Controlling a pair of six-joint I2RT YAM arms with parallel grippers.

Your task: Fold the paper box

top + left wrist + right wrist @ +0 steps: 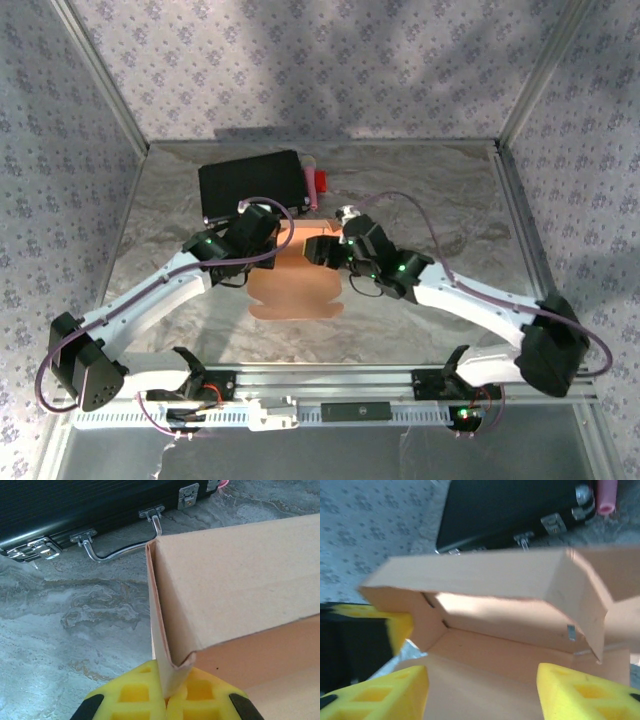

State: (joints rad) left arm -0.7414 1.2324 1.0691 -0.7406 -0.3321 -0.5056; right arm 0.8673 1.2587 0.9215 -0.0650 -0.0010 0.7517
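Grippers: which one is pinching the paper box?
The left gripper: its jaws are shut on an upright wall of the paper box. The right gripper is open.

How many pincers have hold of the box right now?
1. The left pincer is shut on a wall of the paper box; the right pincer is open above its floor.

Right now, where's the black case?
In the top view, the black case lies at the far side of the table, left of centre. It is just behind the paper box, with a pink object at its right end.
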